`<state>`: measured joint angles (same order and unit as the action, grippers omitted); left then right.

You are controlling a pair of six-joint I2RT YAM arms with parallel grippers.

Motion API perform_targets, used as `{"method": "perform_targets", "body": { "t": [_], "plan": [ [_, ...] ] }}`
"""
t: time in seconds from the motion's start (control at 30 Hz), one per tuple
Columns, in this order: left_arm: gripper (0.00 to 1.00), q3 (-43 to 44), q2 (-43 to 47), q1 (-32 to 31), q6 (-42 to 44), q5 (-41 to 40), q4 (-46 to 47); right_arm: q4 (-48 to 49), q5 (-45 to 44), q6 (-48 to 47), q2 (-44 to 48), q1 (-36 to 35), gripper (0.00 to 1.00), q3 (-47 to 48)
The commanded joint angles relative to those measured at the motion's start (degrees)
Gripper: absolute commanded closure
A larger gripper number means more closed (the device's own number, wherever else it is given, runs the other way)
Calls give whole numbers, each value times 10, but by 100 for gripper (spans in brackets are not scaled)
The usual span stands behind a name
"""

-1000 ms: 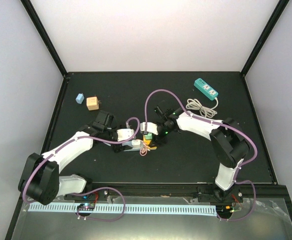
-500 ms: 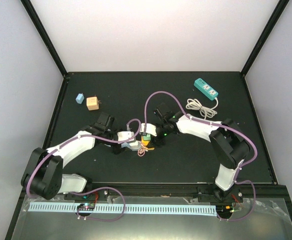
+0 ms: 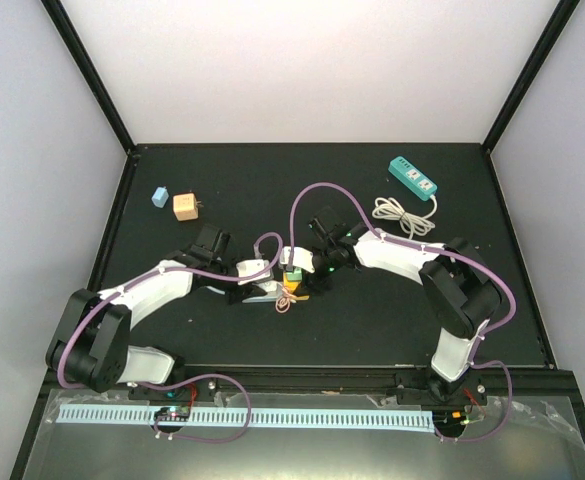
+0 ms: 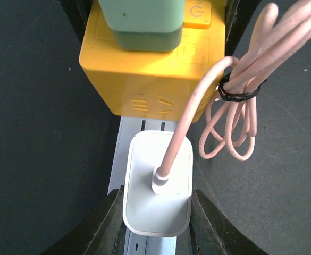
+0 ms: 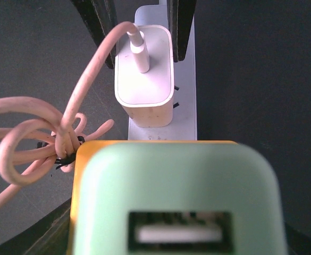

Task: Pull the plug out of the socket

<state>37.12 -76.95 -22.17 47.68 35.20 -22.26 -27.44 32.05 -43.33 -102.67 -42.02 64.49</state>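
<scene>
The left end effector (image 4: 156, 217) clamps the white plug (image 4: 158, 186), low centre, seated in the pale strip (image 4: 117, 164). The right end effector (image 4: 158, 18) grips the yellow block (image 4: 139, 90). A tilted pull may jam it or drag the strip.

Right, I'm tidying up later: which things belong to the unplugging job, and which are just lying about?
Job: white plug, pale strip under it, yellow socket cube, green adapter, pink cable.
Lying about: teal power strip, tan adapter, small blue block.
</scene>
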Motion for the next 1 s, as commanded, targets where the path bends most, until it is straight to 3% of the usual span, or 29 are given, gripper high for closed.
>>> {"method": "perform_targets", "body": {
  "t": [0.0, 0.23, 0.63, 0.77, 0.97],
  "plan": [
    [77, -11, 46, 2, 11, 51, 32, 25, -14, 9, -44, -13, 99, -6],
    [82, -63, 124, -1, 27, 29, 72, 25, -24, 17, -52, -14, 99, 2],
    [87, 27, 52, 53, -35, 153, -16, 39, -58, 21, -59, -30, 99, -4],
    [87, 11, 73, 57, 16, 169, -24, 39, -62, 23, -63, -31, 99, 0],
    [89, -51, 145, 55, 83, 111, 12, 37, -68, 29, -70, -31, 99, 6]
  ]
}}
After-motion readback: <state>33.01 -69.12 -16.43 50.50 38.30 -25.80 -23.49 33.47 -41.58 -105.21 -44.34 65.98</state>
